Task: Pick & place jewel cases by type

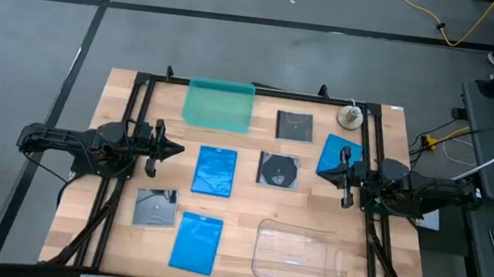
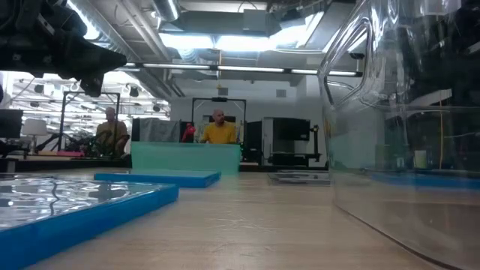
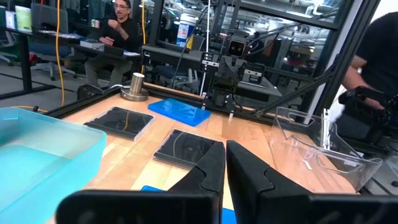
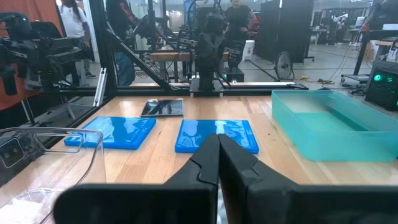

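Note:
Six jewel cases lie flat on the wooden table. The blue ones are at the middle, near the front and at the right, the last below my right arm's fingers. Dark ones with a disc lie at the back, in the middle and at the front left. My left gripper hovers level at the table's left, shut and empty. My right gripper hovers level at the right, also shut and empty.
A teal translucent tray stands at the back middle. A larger clear plastic tray stands at the front right. A small round metal piece sits at the back right. A black frame borders the table. People sit in the room beyond.

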